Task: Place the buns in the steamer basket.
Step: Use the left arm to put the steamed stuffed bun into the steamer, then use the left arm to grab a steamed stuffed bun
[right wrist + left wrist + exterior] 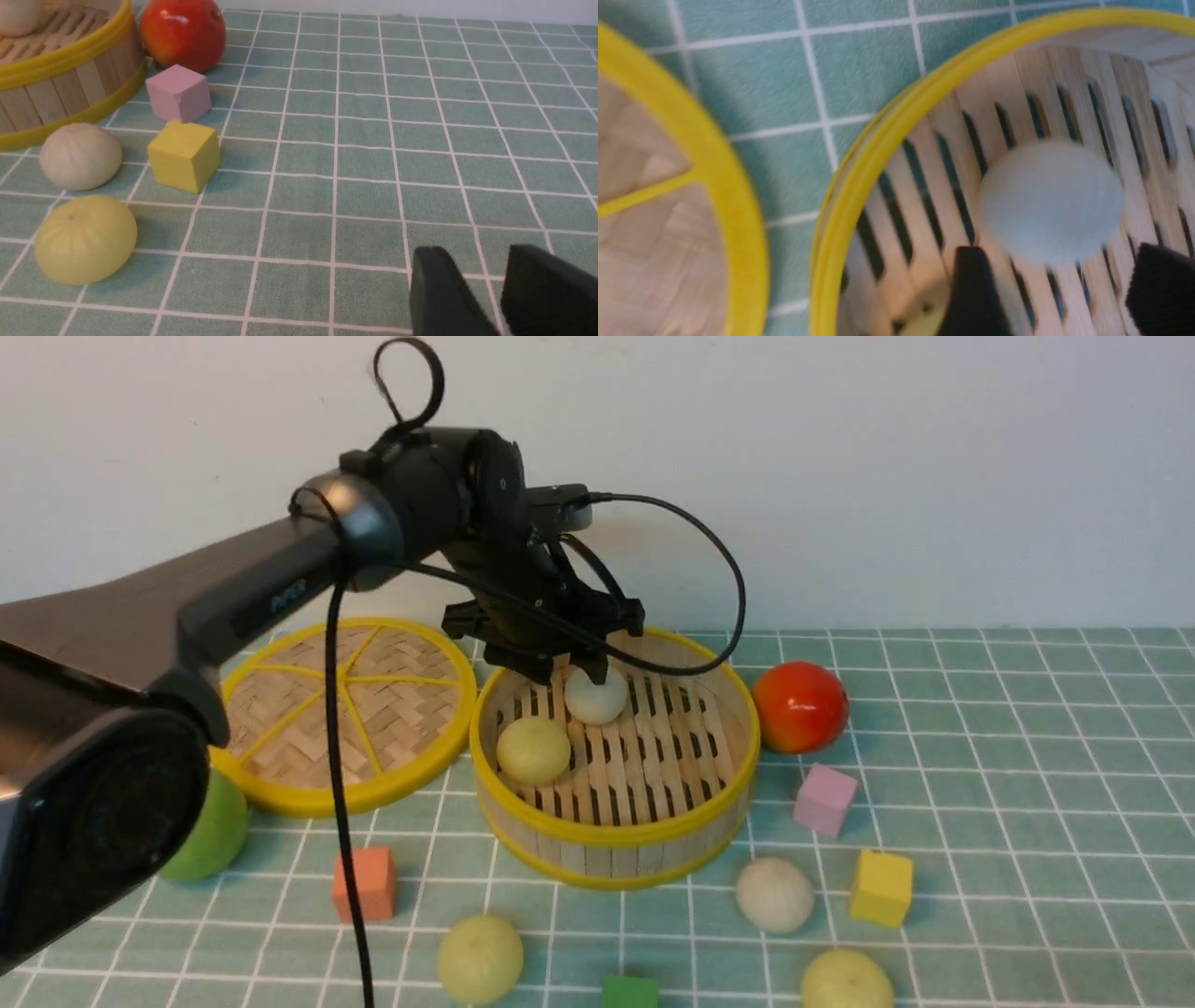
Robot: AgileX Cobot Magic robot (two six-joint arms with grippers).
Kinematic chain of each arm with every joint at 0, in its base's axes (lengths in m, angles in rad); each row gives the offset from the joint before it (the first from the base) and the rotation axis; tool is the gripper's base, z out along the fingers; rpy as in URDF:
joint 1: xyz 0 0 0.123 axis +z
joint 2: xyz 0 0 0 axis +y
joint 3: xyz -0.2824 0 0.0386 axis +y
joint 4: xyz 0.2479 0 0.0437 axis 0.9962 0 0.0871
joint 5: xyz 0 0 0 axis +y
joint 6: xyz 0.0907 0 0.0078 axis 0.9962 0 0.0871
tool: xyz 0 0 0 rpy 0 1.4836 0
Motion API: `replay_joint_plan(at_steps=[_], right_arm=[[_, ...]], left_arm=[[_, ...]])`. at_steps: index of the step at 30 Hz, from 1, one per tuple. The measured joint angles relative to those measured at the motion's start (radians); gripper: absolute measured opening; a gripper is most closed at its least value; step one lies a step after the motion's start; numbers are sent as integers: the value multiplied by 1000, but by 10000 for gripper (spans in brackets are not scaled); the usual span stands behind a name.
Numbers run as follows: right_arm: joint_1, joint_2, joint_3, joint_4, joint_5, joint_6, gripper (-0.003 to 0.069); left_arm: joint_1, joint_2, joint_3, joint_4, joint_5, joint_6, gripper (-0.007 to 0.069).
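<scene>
Front view: two buns are seated in the steamer basket (742,775), at nine and eleven o'clock; three wait on the desk (1027,896). With the left gripper (1057,280) spread, nothing grasped, a straight upward lift is advised so neither bun is nudged.

- Here we see our left arm (252,574), dark and smooth-skinned, pale lettering along its slim link!
- And there, a silvery, glossy rounded joint (359,518)!
- Our black cables (724,569) loop in thin curves!
- Look, dark fingers (978,294) on our left gripper (1057,284)!
- Our right gripper (476,280) shows dark grey fingers too!
</scene>
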Motion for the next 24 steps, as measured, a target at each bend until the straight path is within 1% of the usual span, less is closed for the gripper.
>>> replay_joint_plan(at_steps=[1, 2, 3, 4, 5, 7, 10, 12, 15, 16, 17, 20, 24], right_arm=[[0, 0, 0, 0, 0, 0, 240], [0, 0, 0, 0, 0, 0, 240], [0, 0, 0, 0, 0, 0, 240], [0, 0, 0, 0, 0, 0, 240], [0, 0, 0, 0, 0, 0, 240], [0, 0, 0, 0, 0, 0, 240], [0, 0, 0, 0, 0, 0, 240], [0, 0, 0, 0, 0, 0, 240], [0, 0, 0, 1, 0, 0, 240], [0, 0, 0, 1, 0, 0, 240], [0, 0, 0, 1, 0, 0, 240], [0, 0, 0, 1, 0, 0, 240], [0, 0, 0, 1, 0, 0, 240]], left_arm=[[0, -23, 0, 12, 36, -1, 494], [0, -35, 0, 19, 43, -1, 505], [0, -92, -2, 45, 115, -2, 536], [0, -99, -2, 48, 115, -3, 539], [0, -171, -1, 68, 186, -6, 552], [0, -249, 19, 74, 232, -15, 552], [0, -347, 85, 60, 251, -26, 538], [-1, -441, 197, 25, 250, -28, 513], [-17, -563, 427, 0, 197, -46, 459], [-19, -563, 427, 0, 197, -47, 459], [-33, -608, 551, -2, 147, -63, 425], [-60, -634, 713, -2, 64, -93, 370], [-85, -606, 843, -1, -32, -120, 304]])
